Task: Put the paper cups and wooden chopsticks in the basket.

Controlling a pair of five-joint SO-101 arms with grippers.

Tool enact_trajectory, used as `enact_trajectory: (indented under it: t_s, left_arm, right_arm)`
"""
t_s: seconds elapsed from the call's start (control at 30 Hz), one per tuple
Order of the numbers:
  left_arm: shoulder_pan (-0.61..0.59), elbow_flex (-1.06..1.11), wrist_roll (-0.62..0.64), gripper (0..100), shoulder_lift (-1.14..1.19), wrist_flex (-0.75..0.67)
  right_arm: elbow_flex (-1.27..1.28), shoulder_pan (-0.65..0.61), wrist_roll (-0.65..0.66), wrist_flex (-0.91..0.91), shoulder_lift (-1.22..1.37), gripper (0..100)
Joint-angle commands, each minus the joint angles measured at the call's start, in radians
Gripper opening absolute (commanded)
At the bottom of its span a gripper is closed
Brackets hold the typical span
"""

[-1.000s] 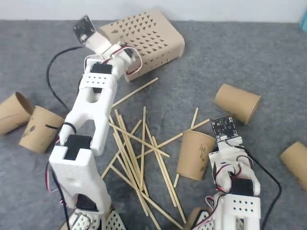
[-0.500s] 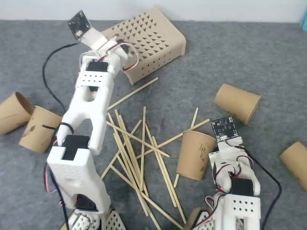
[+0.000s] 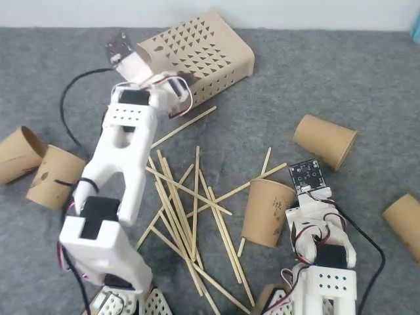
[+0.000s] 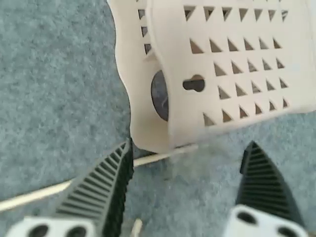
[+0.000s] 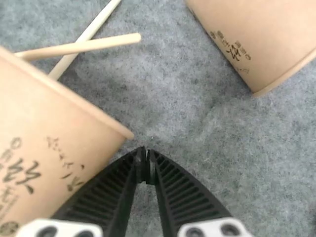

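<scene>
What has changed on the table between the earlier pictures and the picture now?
The left gripper, open, shifted slightly beside the beige perforated plastic basket, its wrist turning; it took hold of nothing. The right gripper, shut, the brown paper cups and the wooden chopsticks stayed in place.

The basket (image 3: 203, 52) is smooth cream plastic, the cups (image 3: 325, 140) matt brown paper, the chopsticks (image 3: 185, 127) bare pale wood, the table cover (image 3: 367, 72) rough grey felt-like cloth
</scene>
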Motion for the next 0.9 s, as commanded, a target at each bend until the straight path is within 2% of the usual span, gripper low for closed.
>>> enact_trajectory:
  t_s: [0.0,0.2,0.47,0.63,0.73,0.8,0.87]
  left_arm:
    - [0.031,0.163,-0.084,34,-0.081,-0.235]
    - [0.023,0.395,-0.086,34,-0.086,-0.697]
    - [0.071,0.559,-0.089,33,-0.074,-1.069]
    - [0.118,0.604,-0.103,19,0.003,-1.289]
    - [0.117,0.570,-0.201,7,0.124,-1.461]
    - [0.107,0.521,-0.256,0,0.195,-1.484]
    - [0.106,0.487,-0.290,1,0.229,-1.484]
  right_arm:
    - [-0.009,0.012,0.014,0.005,-0.013,0.8]
    - [-0.009,0.012,0.014,0.007,-0.013,0.8]
    - [-0.009,0.012,0.014,0.007,-0.013,0.8]
    - [-0.009,0.012,0.014,0.007,-0.013,0.8]
    - [-0.009,0.012,0.014,0.007,-0.013,0.8]
    - [-0.008,0.012,0.014,0.007,-0.013,0.8]
    - [-0.008,0.012,0.014,0.007,-0.013,0.8]
